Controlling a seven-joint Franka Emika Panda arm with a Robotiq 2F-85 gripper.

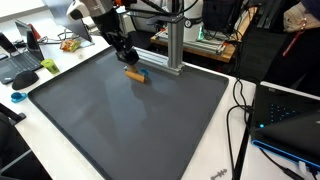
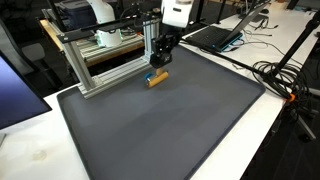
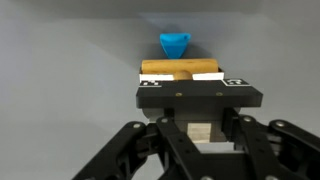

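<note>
In the wrist view my gripper [image 3: 200, 118] is shut on a small pale wooden block [image 3: 203, 131], which shows between the black fingers. Just beyond the fingertips a tan wooden dowel [image 3: 182, 67] is held crosswise above the grey mat, with a small blue cup-shaped piece [image 3: 176, 44] behind it. In both exterior views the gripper [image 1: 124, 55] [image 2: 160, 55] stands over the mat's far part, right above the tan dowel [image 1: 135, 74] [image 2: 156, 78] with its blue piece. The block is joined to the dowel.
An aluminium frame [image 1: 175, 45] [image 2: 95, 65] stands on the mat's edge close to the gripper. A large grey mat [image 1: 130, 120] [image 2: 160, 130] covers the white table. Cables [image 2: 280, 75] and laptops [image 2: 215, 35] lie off the mat. Clutter sits beside it [image 1: 25, 70].
</note>
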